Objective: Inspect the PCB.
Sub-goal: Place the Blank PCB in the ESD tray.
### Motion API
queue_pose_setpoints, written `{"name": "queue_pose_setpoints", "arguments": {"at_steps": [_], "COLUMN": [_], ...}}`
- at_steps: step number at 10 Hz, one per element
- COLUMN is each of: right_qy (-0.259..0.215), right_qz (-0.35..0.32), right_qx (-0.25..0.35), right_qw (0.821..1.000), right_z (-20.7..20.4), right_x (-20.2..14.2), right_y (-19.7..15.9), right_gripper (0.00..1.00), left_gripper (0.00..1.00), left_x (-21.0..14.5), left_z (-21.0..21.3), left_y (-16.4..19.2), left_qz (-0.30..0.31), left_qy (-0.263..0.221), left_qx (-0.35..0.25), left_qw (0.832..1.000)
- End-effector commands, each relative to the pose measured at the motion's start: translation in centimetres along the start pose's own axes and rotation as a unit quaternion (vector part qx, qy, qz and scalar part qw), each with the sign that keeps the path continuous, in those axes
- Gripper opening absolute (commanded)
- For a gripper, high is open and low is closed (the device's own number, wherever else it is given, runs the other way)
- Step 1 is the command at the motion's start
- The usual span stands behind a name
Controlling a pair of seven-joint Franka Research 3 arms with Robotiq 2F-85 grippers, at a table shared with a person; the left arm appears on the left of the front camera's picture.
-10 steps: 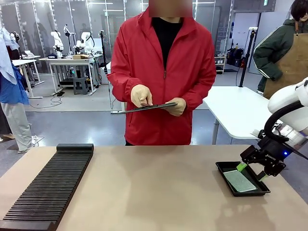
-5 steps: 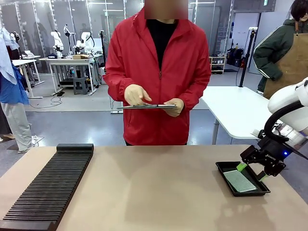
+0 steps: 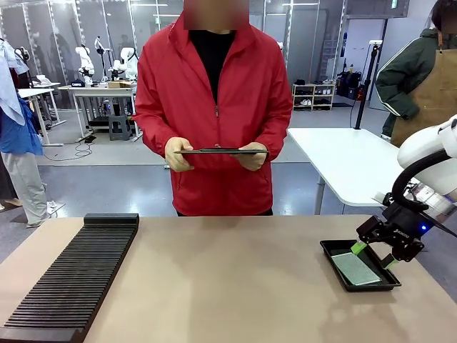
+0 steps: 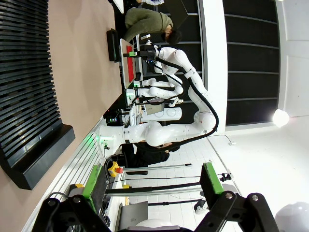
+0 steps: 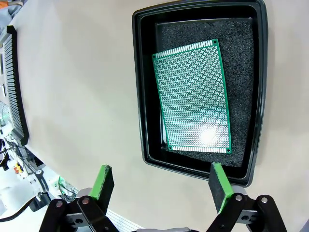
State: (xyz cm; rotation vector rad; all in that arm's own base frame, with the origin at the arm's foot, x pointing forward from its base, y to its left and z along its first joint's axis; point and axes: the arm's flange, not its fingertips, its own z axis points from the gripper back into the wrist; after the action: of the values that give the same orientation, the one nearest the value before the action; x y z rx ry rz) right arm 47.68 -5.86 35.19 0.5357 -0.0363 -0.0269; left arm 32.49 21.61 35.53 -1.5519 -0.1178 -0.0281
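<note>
I see the PCB lying flat on dark foam inside the black tray, at 4 o'clock on the tabletop. My right pincer hovers open above the tray, touching nothing. My left pincer is open too, empty. A person holds a dark tablet at 12 o'clock.

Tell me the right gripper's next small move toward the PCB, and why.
Probably move the right gripper across toward the PCB. Its jaws stand open and hover above the near rim of the black tray, where the board lies flat on dark foam, untouched. That is a judgement, not a certainty.
</note>
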Motion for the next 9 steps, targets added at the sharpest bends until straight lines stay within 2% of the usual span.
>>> {"name": "queue_pose_setpoints", "arguments": {"at_steps": [1, 6, 7, 9], "right_qy": [0.000, 0.000, 0.011, 0.051], "right_qz": [0.001, 0.000, -0.007, -0.017], "right_qx": [0.000, 0.000, 0.077, 0.180], "right_qw": [1.000, 1.000, 0.997, 0.982], "right_z": [0.0, 0.0, 4.7, 8.7], "right_x": [0.0, 0.0, -0.9, -2.6], "right_y": [0.1, 0.0, 1.3, -0.8], "right_gripper": [1.00, 1.00, 1.00, 1.00], "left_gripper": [1.00, 1.00, 1.00, 1.00], "left_x": [0.0, 0.0, 0.0, 0.0], "left_z": [0.1, 0.1, 0.1, 0.1], "left_y": [0.0, 0.0, 0.0, 0.0], "left_qz": [-0.001, -0.001, -0.001, -0.001], "left_qy": [-0.001, -0.001, -0.001, -0.001], "left_qx": [0.000, 0.000, 0.000, 0.000], "left_qw": [1.000, 1.000, 1.000, 1.000]}}
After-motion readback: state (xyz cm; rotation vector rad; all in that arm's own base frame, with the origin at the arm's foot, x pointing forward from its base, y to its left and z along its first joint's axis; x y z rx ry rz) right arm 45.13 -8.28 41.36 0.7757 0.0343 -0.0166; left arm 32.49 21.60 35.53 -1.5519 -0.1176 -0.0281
